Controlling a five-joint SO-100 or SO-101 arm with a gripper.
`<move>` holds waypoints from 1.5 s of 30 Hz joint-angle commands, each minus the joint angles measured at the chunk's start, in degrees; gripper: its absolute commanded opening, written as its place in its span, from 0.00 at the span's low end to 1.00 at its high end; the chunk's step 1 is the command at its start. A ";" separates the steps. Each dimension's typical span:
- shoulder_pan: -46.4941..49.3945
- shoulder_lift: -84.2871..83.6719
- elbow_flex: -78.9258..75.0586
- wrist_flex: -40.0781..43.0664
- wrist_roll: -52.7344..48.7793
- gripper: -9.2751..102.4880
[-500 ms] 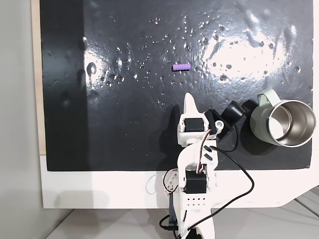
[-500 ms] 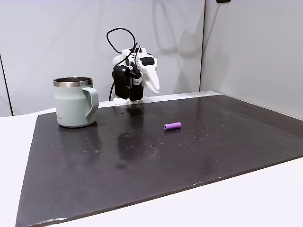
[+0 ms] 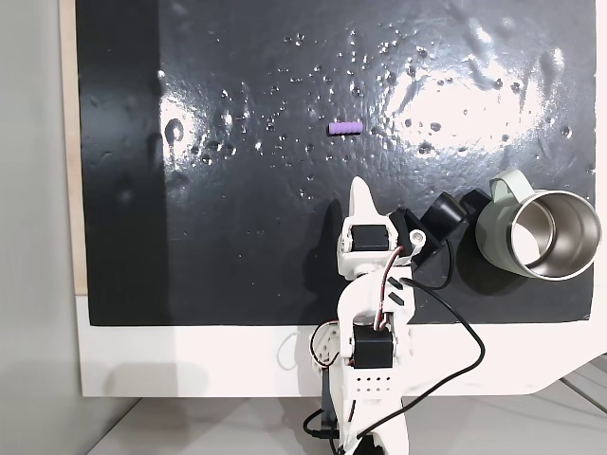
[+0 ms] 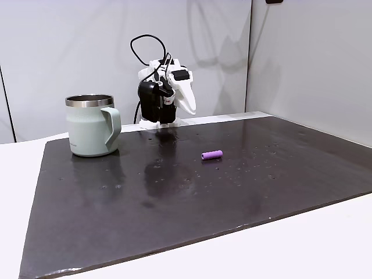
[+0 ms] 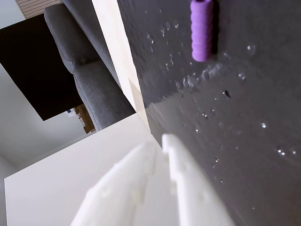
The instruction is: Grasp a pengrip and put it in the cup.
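— Where do things stand on the counter (image 4: 192,256) right now?

— At the opening step, by my reading. The white arm (image 3: 372,313) is folded up at the near edge of the black mat (image 3: 237,237) in a fixed view, its gripper (image 3: 359,192) pointing out over the mat, raised off it and carrying nothing. In the wrist view the two white fingers (image 5: 176,160) lie together with hardly a seam between them, so I'd call the jaws closed.

— And the pengrip?

— The pengrip (image 3: 344,127) lies on its side in the open middle of the mat, ahead of the gripper tip and well apart from it. From the other fixed view it sits to the right of the cup and nearer the camera. The wrist view catches it at the top of the picture (image 5: 202,29), purple and ribbed, amid small shiny specks on the mat.

— The cup?

— The cup (image 3: 542,235) stands upright near the arm, off to its right in the fixed view from above, steel inside showing and nothing in it that I can see.

— So what does the next move call for?

— I judge the jaws must part, then the arm must reach forward and down, straddling that little cylinder across its narrow width. It looks soft and small, so a centred grip matters.
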 commanded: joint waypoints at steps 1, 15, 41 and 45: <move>0.18 0.79 1.93 -0.18 -0.79 0.08; -8.00 -22.06 -28.74 6.33 1.23 0.08; -10.37 -83.67 -88.15 38.76 -0.88 0.30; -8.70 -92.55 -95.71 42.19 -0.97 0.30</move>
